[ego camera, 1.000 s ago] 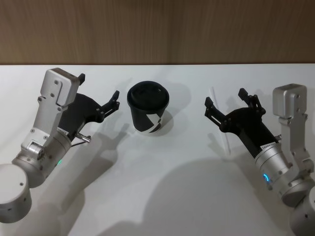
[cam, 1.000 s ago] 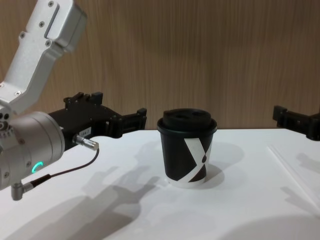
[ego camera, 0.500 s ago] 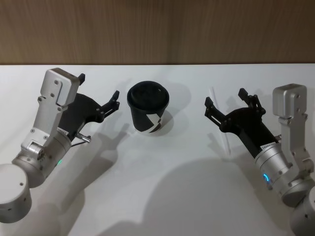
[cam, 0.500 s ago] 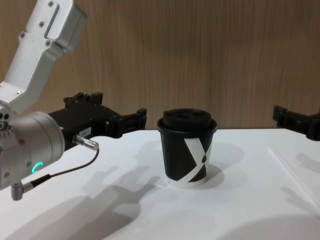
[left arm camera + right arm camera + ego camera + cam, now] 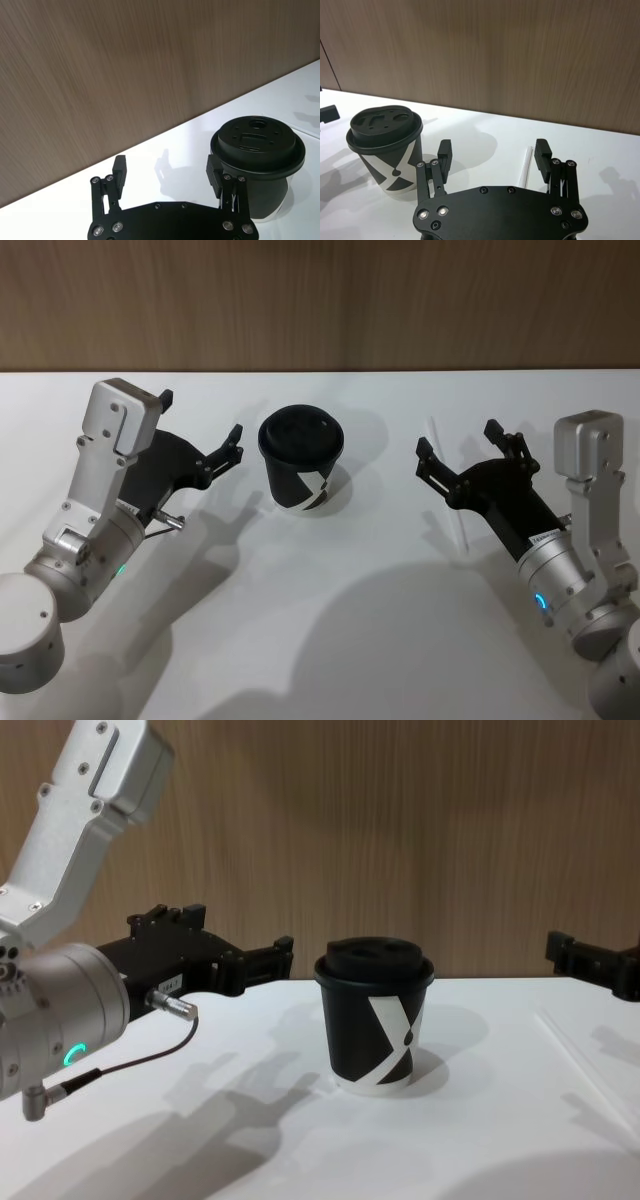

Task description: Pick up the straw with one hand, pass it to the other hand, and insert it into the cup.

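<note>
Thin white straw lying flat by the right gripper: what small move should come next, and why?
Probably lower the right gripper straight down over the thin white straw. Its fingers are open and hang above the straw, which lies untouched on the white table, nearer one finger than the other. The lidded black paper cup stands well aside.
</note>
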